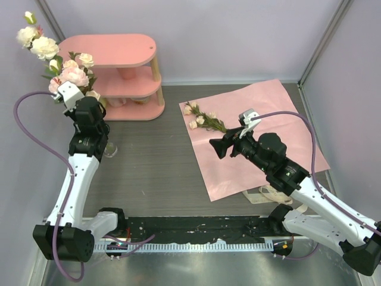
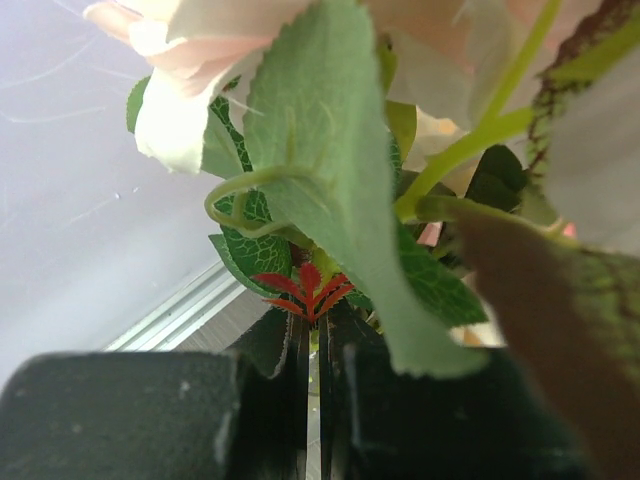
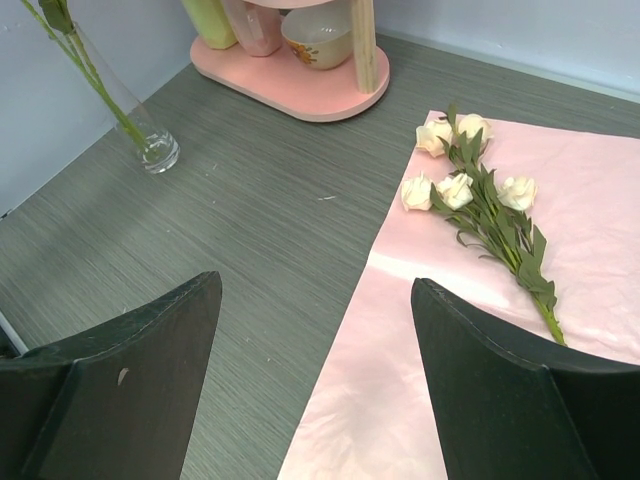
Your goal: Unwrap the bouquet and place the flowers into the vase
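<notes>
A: Where are the flowers [image 1: 71, 74]?
B: The main bunch is up in the air over the table's [image 1: 155, 170] far-left corner, cream and pink heads against the left wall. The left pincer [image 2: 316, 400] is clamped together on the stems, and leaves crowd its camera.
A: And the vase [image 1: 110, 150]?
B: On the table by the left edge, just in front of the pink shelf [image 1: 113, 50]. In the right wrist view, green stems run down into it.
A: Every stem in that bunch?
B: No. One sprig [image 1: 202, 119] of small cream roses lies flat on the wrapping paper [image 1: 268, 113], near its far-left corner. The paper is spread open over the table's right half.
A: Right arm?
B: The right pincer [image 1: 217, 148] hangs over the paper's left edge, jaws wide apart and gripping nothing, with the sprig just beyond it. A cream ribbon [image 1: 266, 193] lies at the paper's near edge, partly under that arm.
</notes>
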You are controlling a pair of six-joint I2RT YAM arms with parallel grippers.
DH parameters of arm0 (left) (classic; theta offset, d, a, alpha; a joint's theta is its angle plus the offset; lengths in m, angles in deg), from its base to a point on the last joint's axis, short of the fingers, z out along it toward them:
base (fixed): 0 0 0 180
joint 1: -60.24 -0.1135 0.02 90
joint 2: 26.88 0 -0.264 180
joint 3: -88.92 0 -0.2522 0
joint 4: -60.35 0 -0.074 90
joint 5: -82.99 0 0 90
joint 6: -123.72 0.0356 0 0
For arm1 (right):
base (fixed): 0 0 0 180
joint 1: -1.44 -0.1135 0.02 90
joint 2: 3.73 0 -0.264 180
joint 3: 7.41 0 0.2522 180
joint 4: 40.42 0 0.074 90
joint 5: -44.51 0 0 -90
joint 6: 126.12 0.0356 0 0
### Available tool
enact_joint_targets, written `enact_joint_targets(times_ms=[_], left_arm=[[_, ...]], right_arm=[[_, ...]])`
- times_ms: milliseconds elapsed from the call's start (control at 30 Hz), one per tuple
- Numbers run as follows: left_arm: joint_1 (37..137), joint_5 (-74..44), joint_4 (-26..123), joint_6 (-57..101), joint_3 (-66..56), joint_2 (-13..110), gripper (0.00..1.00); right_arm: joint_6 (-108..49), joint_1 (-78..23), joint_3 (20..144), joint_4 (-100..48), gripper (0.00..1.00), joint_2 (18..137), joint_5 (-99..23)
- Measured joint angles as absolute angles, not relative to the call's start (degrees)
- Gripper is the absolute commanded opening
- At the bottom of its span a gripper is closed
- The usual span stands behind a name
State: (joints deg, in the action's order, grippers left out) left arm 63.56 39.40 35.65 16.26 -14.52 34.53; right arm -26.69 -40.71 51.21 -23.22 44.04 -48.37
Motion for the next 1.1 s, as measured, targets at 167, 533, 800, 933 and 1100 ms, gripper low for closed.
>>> enact_joint_targets(times_ms=[167, 533, 800, 933, 1100], left_arm=[[63.5, 39.4, 35.7, 15.8, -16.7, 34.5, 0.01], [63.5, 39.4, 36.0, 14.3, -18.9, 34.4, 0.14], [63.4, 39.2, 35.6, 13.3, -20.2, 33.2, 0.29], [63.4, 38.9, 34.9, 12.8, -20.2, 32.0, 0.37], [63.4, 38.4, 33.7, 11.7, -20.2, 29.9, 0.51]], right_arm=[[-26.6, -40.7, 50.7, -23.2, 0.82, 44.0, -48.4], [-26.1, -40.7, 50.4, -23.3, 0.82, 44.0, -48.1], [-25.6, -40.7, 50.4, -23.3, 0.82, 44.0, -48.0], [-25.5, -40.7, 50.4, -23.3, 0.82, 44.0, -47.9], [-25.3, -40.7, 50.3, -23.3, 0.82, 44.1, -47.7]])
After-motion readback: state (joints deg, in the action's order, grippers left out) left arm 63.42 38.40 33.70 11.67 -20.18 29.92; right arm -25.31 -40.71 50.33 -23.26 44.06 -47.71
